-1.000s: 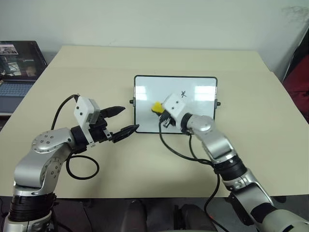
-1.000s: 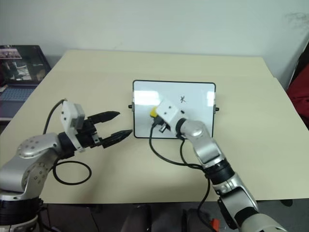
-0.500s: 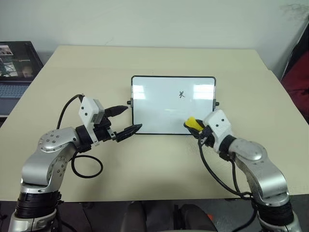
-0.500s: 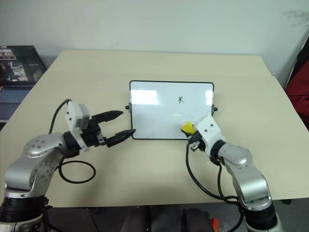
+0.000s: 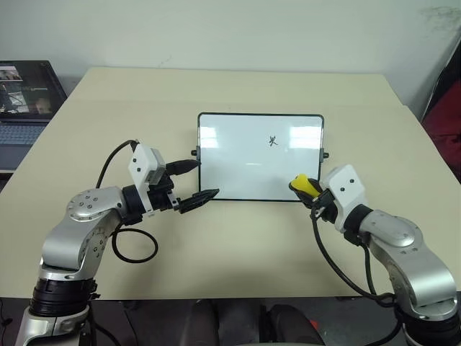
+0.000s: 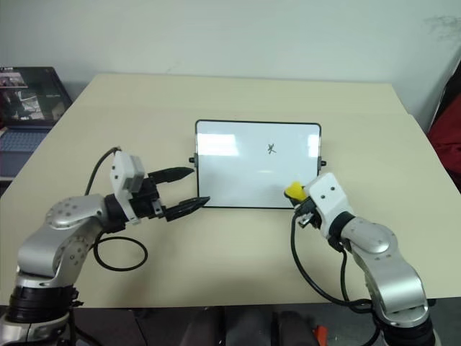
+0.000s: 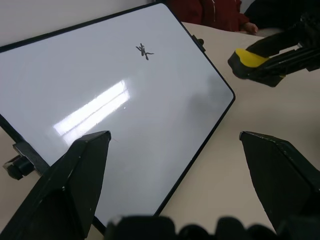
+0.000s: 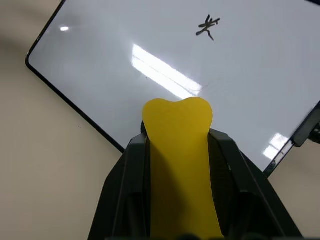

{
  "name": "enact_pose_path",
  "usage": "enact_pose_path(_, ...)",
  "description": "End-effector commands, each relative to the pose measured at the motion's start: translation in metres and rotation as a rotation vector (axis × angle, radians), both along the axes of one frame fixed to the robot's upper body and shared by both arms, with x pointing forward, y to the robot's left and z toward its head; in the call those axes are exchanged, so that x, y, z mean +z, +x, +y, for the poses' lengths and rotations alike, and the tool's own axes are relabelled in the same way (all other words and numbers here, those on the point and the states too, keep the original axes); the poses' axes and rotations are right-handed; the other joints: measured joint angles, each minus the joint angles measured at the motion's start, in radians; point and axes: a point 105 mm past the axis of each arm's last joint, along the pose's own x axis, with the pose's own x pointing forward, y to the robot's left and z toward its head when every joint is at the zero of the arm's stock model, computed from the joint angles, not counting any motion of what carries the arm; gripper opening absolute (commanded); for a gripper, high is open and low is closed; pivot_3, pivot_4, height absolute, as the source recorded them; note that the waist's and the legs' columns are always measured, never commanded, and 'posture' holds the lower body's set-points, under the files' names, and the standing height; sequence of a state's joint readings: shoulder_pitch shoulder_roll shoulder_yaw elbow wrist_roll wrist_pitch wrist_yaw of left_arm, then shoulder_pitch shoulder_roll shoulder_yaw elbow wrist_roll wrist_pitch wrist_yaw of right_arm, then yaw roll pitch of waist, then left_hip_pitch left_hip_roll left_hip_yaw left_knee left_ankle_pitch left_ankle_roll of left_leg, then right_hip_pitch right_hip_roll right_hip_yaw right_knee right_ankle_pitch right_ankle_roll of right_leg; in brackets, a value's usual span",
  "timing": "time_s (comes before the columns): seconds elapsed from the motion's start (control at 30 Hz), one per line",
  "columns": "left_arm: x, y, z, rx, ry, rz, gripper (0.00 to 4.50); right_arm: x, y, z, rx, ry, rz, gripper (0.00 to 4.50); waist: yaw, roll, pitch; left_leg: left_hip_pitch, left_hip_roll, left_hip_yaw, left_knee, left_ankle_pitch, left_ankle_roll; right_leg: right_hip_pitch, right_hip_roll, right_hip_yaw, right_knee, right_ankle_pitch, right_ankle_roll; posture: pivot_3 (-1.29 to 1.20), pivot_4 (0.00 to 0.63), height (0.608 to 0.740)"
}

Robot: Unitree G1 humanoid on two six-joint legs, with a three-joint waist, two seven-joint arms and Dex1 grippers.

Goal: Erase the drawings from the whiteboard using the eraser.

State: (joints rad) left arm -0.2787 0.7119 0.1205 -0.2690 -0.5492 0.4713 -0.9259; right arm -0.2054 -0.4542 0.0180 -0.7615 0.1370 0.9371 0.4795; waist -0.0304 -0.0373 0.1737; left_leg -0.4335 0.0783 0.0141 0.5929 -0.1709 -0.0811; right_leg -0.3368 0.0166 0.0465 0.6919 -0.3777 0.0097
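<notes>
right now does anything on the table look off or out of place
Nothing is spilled or damaged. The whiteboard lies flat and square on the table, with one small drawing left on it. The right gripper is shut on the eraser near the board's corner; the left gripper is open at its opposite edge.

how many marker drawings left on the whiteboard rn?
1. A single black scribble sits in the upper middle-right of the whiteboard. The board's near right corner lies behind the eraser, so a mark there could be hidden.
</notes>
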Motion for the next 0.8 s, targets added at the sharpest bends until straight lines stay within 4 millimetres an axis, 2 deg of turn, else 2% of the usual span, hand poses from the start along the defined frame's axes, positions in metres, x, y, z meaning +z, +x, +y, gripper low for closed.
enact_pose_path(0.03, 0.014, 0.000, -0.001, -0.011, 0.005, -0.060, 4.50, 0.032, 0.006, 0.010, 0.020, 0.030, -0.133, 1.20, -0.002, 0.000, 0.000, 0.000, 0.000, 0.000, 0.000, 0.000, 0.000, 0.000, 0.000, 0.000, 0.000, 0.000, 0.000, 0.00, 0.150, 0.740)
enact_pose_path(0.13, 0.014, 0.000, -0.004, -0.018, 0.002, -0.060, 4.50, 0.050, 0.027, 0.021, 0.007, 0.018, -0.233, 1.20, -0.007, 0.000, 0.000, 0.001, 0.000, 0.000, 0.000, 0.000, 0.000, -0.001, 0.000, 0.000, 0.003, 0.000, 0.000, 0.00, 0.150, 0.740)
enact_pose_path(0.2, 0.014, -0.001, -0.007, -0.033, 0.000, -0.062, 4.50, 0.057, 0.048, 0.028, -0.010, -0.048, -0.303, 1.20, -0.007, 0.000, 0.000, 0.001, 0.000, 0.000, 0.001, 0.000, 0.000, 0.000, 0.000, 0.000, 0.004, 0.000, 0.000, 0.00, 0.150, 0.740)
enact_pose_path(0.37, 0.014, -0.003, -0.013, -0.070, 0.005, -0.065, 4.50, 0.064, 0.083, 0.035, -0.040, -0.068, -0.350, 1.20, 0.001, 0.000, 0.000, 0.001, 0.000, 0.001, 0.001, 0.000, 0.000, -0.001, 0.000, 0.000, 0.003, 0.000, 0.000, 0.00, 0.150, 0.740)
enact_pose_path(0.53, 0.013, -0.005, -0.015, -0.090, 0.022, -0.052, 4.50, 0.068, 0.106, 0.039, -0.052, -0.061, -0.359, 1.20, 0.001, 0.000, 0.000, 0.000, 0.000, 0.001, 0.001, 0.000, 0.000, -0.001, 0.000, 0.001, 0.003, 0.000, 0.000, 0.00, 0.150, 0.740)
enact_pose_path(0.7, 0.016, -0.005, -0.016, -0.094, 0.028, -0.062, 4.50, 0.055, 0.122, 0.046, -0.040, -0.078, -0.310, 1.20, 0.000, 0.000, 0.000, 0.000, 0.001, 0.001, 0.001, 0.000, 0.000, -0.001, 0.000, 0.000, 0.004, 0.000, 0.000, 0.00, 0.150, 0.740)
enact_pose_path(0.8, 0.015, -0.007, -0.017, -0.098, 0.029, -0.060, 4.50, 0.033, 0.125, 0.051, -0.018, -0.105, -0.242, 1.20, 0.000, 0.000, 0.000, 0.000, 0.001, 0.001, 0.001, 0.000, 0.000, -0.001, 0.000, 0.001, 0.004, 0.000, 0.000, 0.00, 0.150, 0.740)
